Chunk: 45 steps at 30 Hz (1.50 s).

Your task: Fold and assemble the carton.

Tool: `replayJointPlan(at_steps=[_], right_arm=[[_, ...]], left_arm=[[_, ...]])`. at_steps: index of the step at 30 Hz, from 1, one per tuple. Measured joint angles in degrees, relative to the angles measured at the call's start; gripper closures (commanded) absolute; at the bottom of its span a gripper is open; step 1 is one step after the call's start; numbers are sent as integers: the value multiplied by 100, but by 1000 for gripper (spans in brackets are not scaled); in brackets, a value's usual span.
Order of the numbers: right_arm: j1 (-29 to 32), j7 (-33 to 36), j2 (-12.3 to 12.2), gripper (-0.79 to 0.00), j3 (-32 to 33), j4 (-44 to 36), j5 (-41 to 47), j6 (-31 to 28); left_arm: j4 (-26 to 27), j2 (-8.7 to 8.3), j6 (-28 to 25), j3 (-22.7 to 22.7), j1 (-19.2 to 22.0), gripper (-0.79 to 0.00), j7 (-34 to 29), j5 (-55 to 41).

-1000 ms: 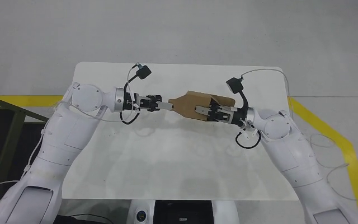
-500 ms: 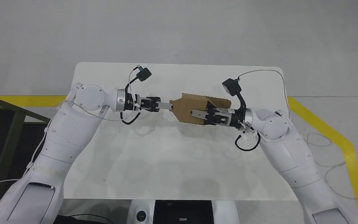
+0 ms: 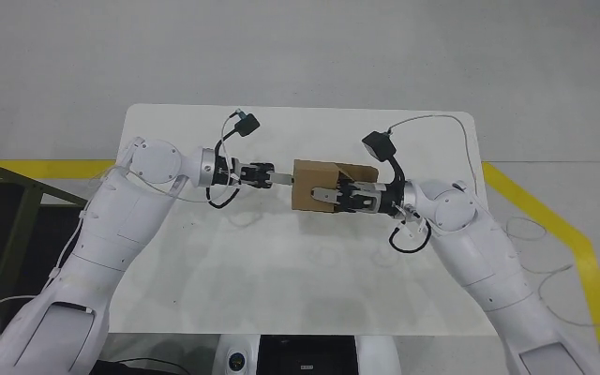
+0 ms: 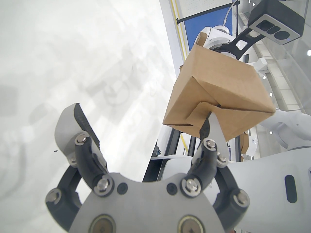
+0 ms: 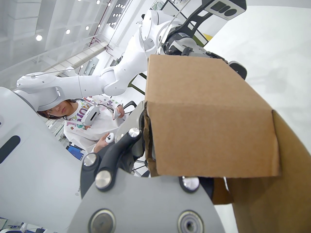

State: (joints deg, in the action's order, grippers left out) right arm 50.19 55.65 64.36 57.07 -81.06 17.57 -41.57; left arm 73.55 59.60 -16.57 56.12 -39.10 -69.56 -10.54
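Left wrist view shows my left gripper [image 4: 143, 117] spread, one fingertip [image 4: 215, 126] touching the end flap [image 4: 194, 118] of the carton [image 4: 218, 90] just ahead, my right gripper [image 3: 328, 195] clamping it; I would press squarely, slowly.

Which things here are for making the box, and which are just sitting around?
For the job:
carton
right gripper, shut on the carton's wall
left gripper, open, touching the carton's folded end

Just around:
white table
yellow floor stripe
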Motion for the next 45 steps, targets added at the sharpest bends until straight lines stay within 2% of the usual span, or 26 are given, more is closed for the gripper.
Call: replayJointPlan(at_steps=[26, 35, 45], right_arm=[[-126, 77, 48, 0, -96, 212, 95, -23], [-181, 111, 74, 0, -195, 566, 20, 365], [-589, -12, 305, 0, -728, 1412, 48, 639]], left_arm=[[-236, 142, -253, -285, 217, -785, -69, -240], [-325, 15, -305, 74, 98, -785, 69, 95], [179, -198, -783, 556, -206, -785, 153, 866]])
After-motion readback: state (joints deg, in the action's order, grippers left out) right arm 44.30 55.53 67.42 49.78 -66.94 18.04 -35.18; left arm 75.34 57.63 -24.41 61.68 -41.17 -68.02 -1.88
